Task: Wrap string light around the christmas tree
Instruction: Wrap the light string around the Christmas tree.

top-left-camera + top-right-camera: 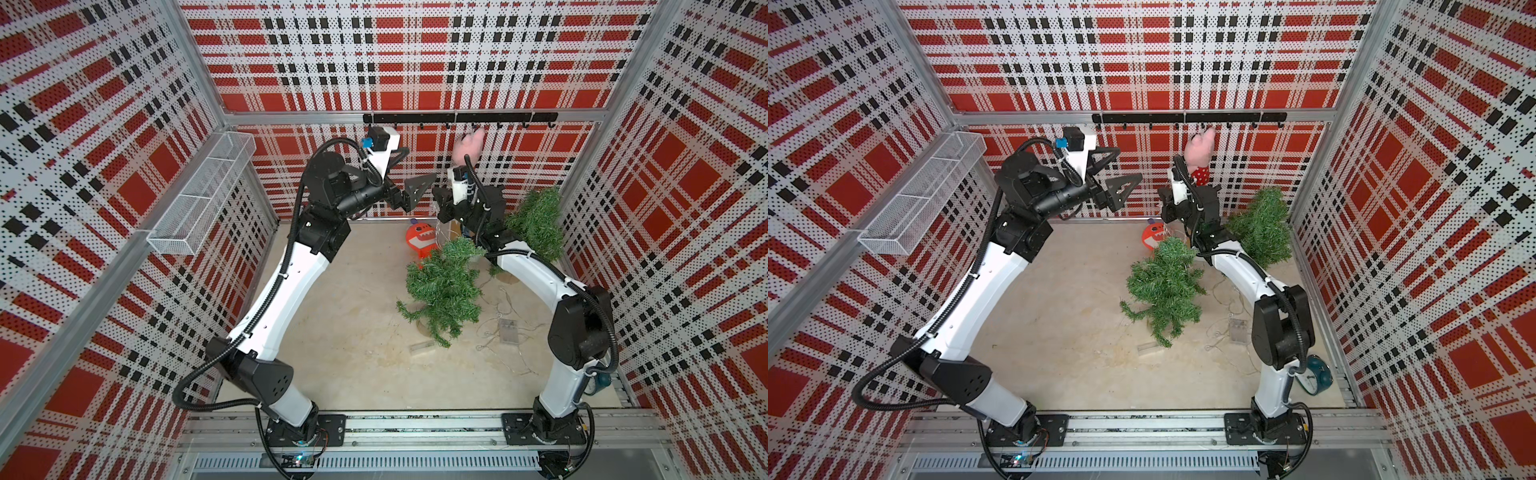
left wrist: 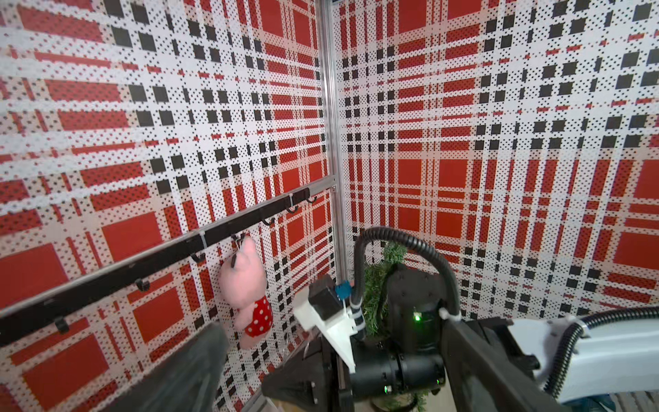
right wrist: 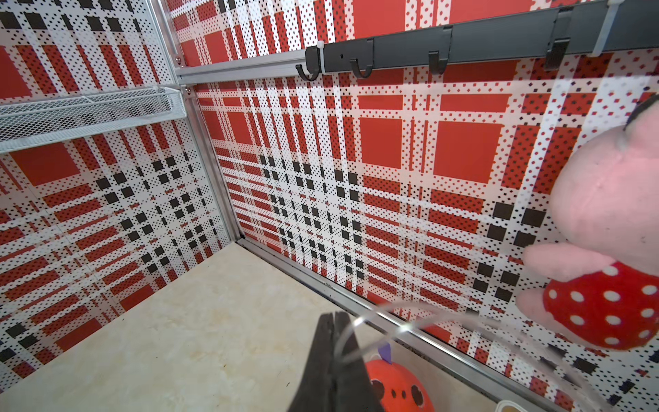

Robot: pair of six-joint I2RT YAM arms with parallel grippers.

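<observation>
"What's on the back wall?"
"A black hook rail [image 1: 459, 118], with a pink plush [image 1: 467, 144] hanging from one hook."
"And elsewhere?"
"An orange toy [image 1: 419, 243] on the desk [image 1: 353, 311] below, and a mesh basket [image 1: 195, 208] on the side wall."

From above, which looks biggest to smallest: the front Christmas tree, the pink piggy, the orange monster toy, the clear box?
In a top view:
1. front Christmas tree
2. orange monster toy and pink piggy look about alike; the piggy is partly hidden
3. clear box
</observation>
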